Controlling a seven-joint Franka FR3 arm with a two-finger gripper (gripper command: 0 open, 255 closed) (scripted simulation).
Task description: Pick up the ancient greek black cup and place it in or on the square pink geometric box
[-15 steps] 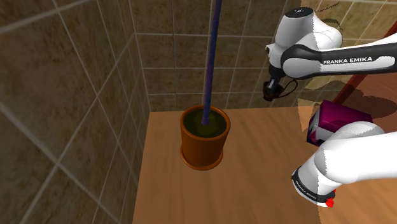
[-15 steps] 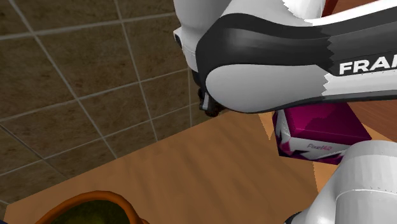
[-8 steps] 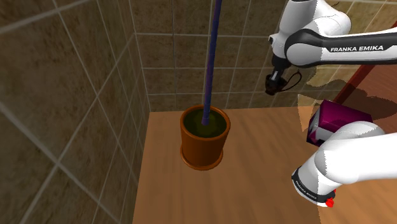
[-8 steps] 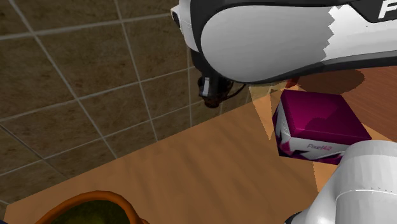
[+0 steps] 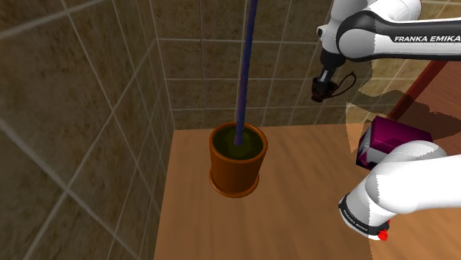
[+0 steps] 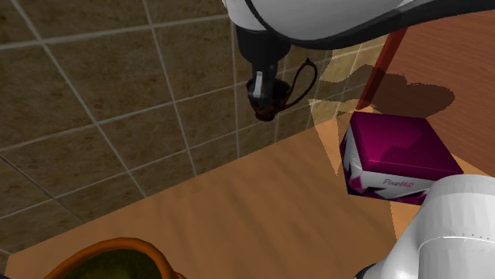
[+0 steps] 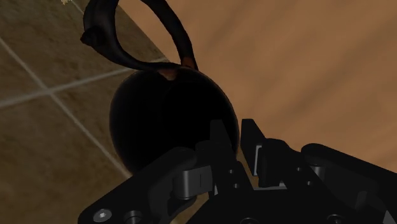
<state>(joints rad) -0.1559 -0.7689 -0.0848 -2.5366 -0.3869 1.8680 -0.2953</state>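
Already the gripper (image 7: 236, 137) clasps the cup (image 6: 266, 93), lifted clear of the table (image 6: 238, 206); setting it on the box (image 6: 397, 150) remains.

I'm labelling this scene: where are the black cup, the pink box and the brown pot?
black cup (image 6: 265, 105), second exterior view, its body.
pink box (image 6: 400, 147), second exterior view, top face.
brown pot (image 5: 235, 171), shoulder view, front wall.

the arm (image 5: 414, 177) covered the lower right corner of the pink box (image 5: 391, 137) in the shoulder view. the pot (image 6: 119, 242) was cut off at the second exterior view's lower left. the fingers (image 7: 219, 143) hid part of the cup (image 7: 159, 114).
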